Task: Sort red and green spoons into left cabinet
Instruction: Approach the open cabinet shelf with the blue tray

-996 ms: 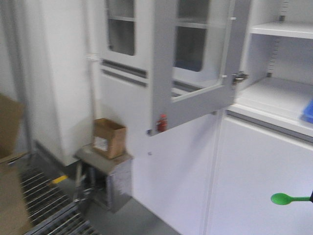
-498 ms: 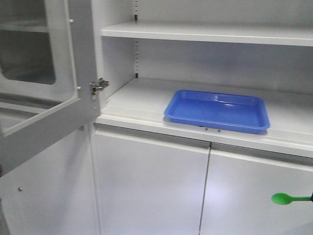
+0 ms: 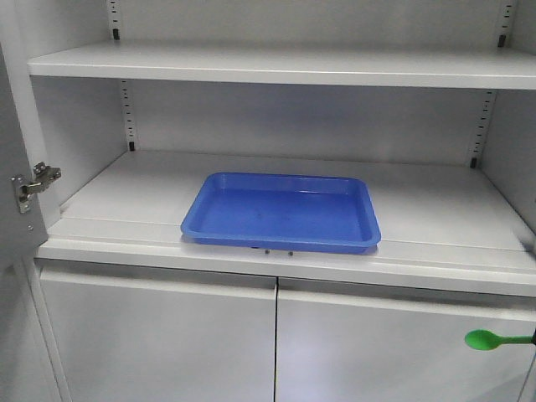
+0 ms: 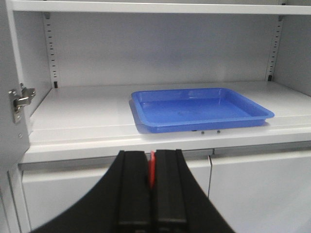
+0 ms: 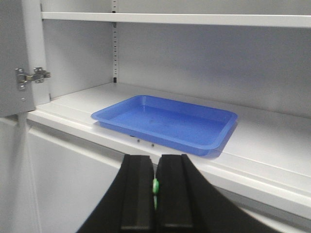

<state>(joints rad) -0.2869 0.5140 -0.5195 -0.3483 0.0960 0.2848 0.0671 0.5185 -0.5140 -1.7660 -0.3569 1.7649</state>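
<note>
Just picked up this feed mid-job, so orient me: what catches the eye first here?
A shallow rectangular blue plastic tray lies empty at the front of the pale grey metal cabinet's lower shelf. A bright green plastic spoon juts in at the front view's right edge, below that shelf, pinched in the right hand; the left hand pinches a slim red plastic spoon.

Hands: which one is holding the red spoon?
The left hand: the red spoon peeks from its grip. The right hand pinches the green spoon.

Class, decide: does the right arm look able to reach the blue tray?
Probably yes: the cabinet door stands open and nothing lies between the right gripper, holding the green spoon, and the tray.
</note>
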